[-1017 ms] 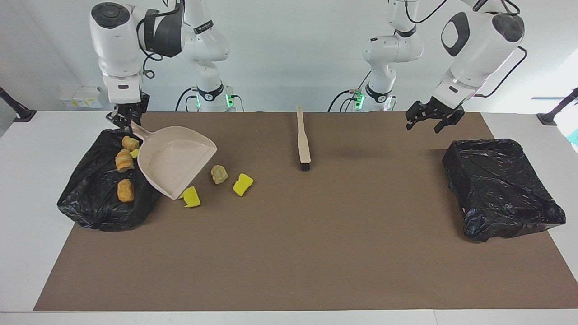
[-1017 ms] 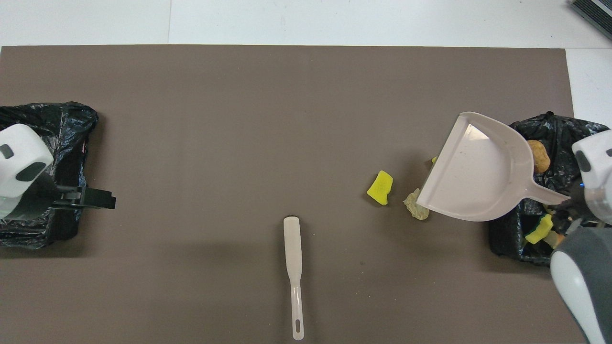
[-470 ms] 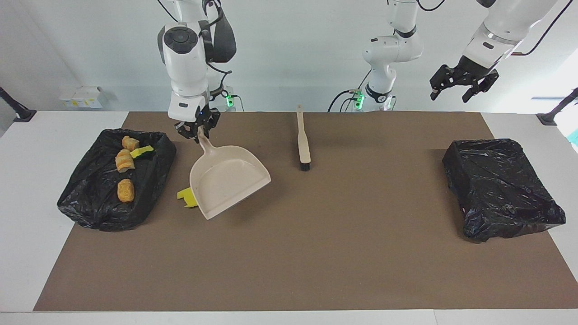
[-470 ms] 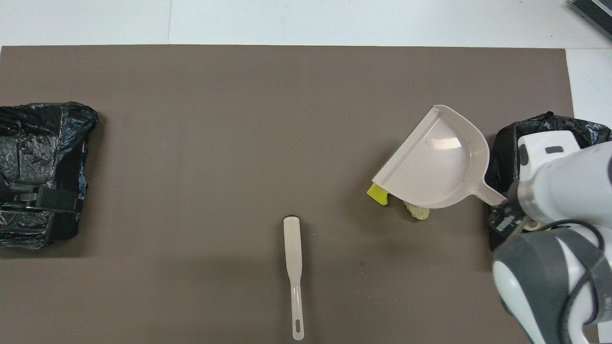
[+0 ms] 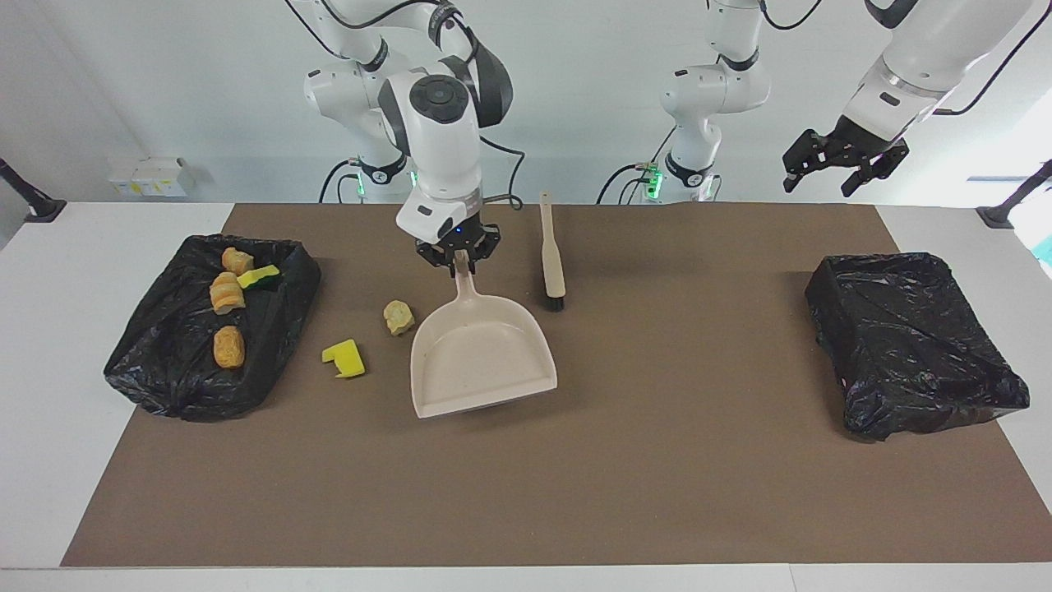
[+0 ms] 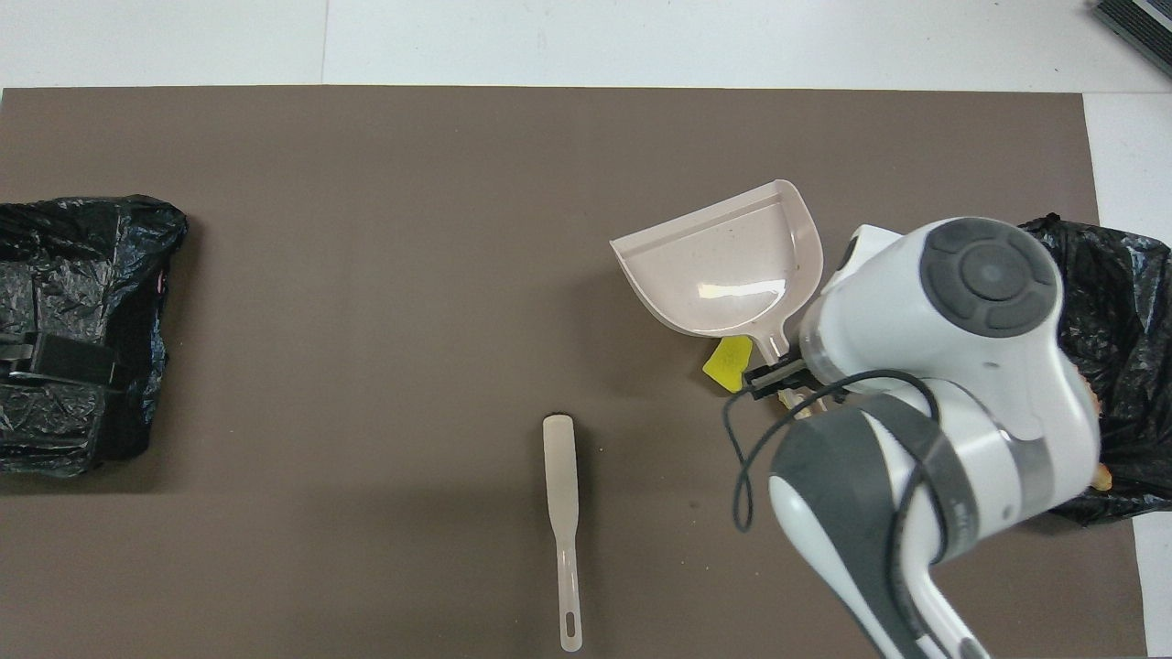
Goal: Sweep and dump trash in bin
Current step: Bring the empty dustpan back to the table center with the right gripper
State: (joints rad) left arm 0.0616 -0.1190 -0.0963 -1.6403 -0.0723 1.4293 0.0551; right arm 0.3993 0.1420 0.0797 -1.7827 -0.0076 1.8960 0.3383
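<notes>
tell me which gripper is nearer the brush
Right. The right gripper holds the dustpan handle just beside the brush; the left gripper hangs open, raised near the empty bin.

Robotics lab. Two white arms [image 5: 699,90] bolted at a white table [image 5: 49,271]. Brown mat [image 5: 575,460], bare pale walls.
</notes>
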